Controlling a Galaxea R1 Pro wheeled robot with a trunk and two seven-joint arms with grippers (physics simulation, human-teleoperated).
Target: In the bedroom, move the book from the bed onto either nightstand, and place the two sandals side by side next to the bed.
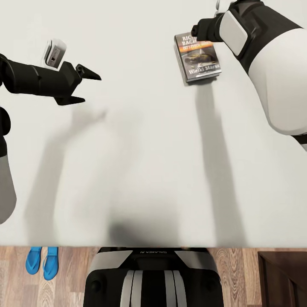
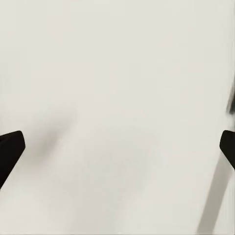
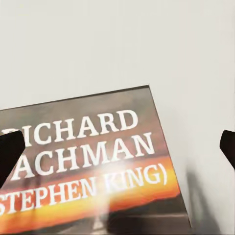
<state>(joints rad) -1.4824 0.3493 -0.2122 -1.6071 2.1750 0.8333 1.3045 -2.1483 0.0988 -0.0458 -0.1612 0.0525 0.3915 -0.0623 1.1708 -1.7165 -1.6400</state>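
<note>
Mattress, plain pale grey-white (image 1: 140, 162), takes up most of the head view, its near edge running straight across above a strip of brown wood-plank floor (image 1: 234, 277). Against that edge stands the robot's own dark base with pale panels (image 1: 153, 277). A wide bare stretch of mattress lies between the two arms.

The small dark paperback book with white "RICHARD BACHMAN" lettering and an orange band (image 1: 197, 57) lies flat on the mattress, far from the near edge and well toward the right side. The right black gripper (image 1: 197, 30) hangs over the book's far end; in the right wrist view its two dark fingertips (image 3: 10, 152) stand wide apart at either side of the cover (image 3: 93, 161) (one overlaps the lettering in the picture, but contact cannot be told).

The left black gripper (image 1: 85, 87) hovers above bare mattress well apart from the book, its two pointed fingers spread wide and holding nothing.

On the floor, just below the bed's edge at the left, the two bright blue flat sandals (image 1: 42, 262) lie side by side. A piece of glossy dark brown wood furniture (image 1: 283, 277) shows at the lower right corner.
</note>
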